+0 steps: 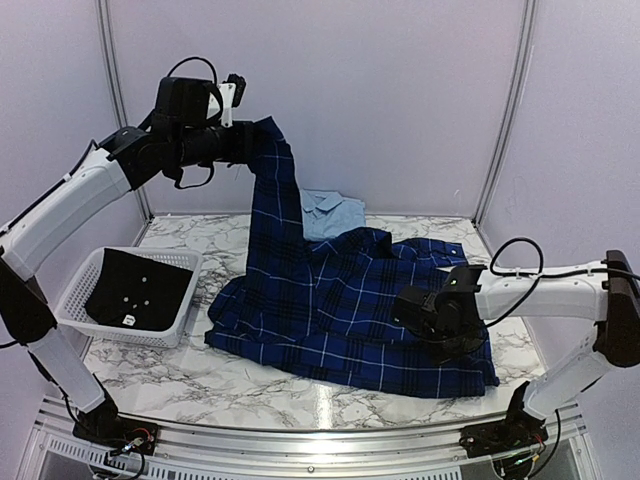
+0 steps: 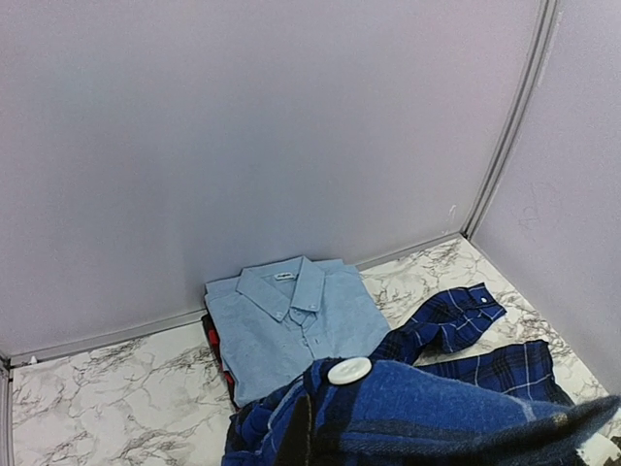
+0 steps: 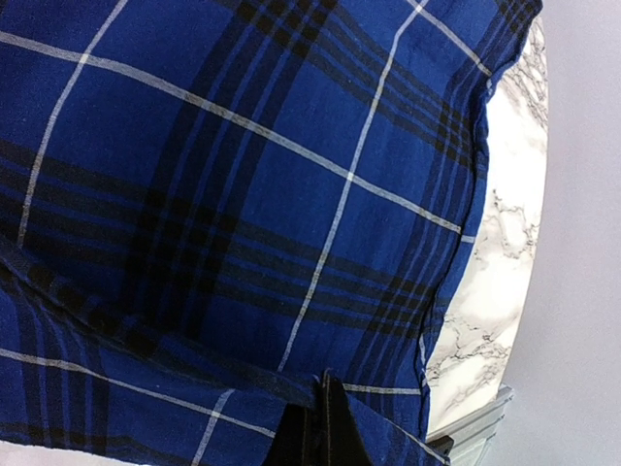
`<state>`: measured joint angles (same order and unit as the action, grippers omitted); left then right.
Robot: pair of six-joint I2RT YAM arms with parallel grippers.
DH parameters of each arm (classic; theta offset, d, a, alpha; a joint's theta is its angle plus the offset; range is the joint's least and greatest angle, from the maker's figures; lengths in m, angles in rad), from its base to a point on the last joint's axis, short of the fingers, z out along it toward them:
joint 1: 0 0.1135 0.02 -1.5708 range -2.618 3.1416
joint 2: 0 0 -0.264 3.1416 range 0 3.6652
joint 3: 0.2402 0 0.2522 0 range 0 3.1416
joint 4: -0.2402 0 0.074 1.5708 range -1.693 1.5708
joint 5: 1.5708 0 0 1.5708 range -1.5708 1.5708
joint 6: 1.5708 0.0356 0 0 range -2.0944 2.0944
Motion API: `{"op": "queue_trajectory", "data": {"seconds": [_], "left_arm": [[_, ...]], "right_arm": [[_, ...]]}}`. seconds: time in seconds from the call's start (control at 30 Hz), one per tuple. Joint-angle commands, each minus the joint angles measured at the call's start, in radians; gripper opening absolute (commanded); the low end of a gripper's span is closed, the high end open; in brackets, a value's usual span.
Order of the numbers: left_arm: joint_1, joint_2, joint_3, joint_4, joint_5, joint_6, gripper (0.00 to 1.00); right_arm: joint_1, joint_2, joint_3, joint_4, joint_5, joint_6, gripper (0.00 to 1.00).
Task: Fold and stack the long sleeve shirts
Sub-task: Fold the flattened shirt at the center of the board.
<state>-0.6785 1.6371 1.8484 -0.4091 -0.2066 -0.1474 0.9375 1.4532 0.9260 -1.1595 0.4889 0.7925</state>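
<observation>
The navy blue plaid shirt lies spread across the marble table, and one part of it is pulled up into a tall column. My left gripper is high at the back left, shut on the top of that column. In the left wrist view the held cloth with a white button hides the fingers. My right gripper rests low on the shirt's right side. Its dark fingertips are shut on a fold of the plaid. The light blue shirt lies folded by the back wall, on top of the red-and-black plaid shirt.
A white slotted basket stands at the left of the table with a black cloth in it. Grey walls close in the back and both sides. The table's metal front edge runs between the arm bases.
</observation>
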Motion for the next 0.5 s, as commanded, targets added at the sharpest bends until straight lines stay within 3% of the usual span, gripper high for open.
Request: {"op": "queue_trajectory", "data": {"seconds": [0.0,0.47], "left_arm": [[-0.033,-0.056,0.022,0.087,0.026,0.028,0.00],[-0.062,-0.024,0.055,0.133,-0.010,0.042,0.00]], "right_arm": [[-0.009,-0.037,-0.024,-0.004,0.010,0.069,0.00],[-0.049,-0.067,-0.059,0.015,0.017,0.131,0.00]]}}
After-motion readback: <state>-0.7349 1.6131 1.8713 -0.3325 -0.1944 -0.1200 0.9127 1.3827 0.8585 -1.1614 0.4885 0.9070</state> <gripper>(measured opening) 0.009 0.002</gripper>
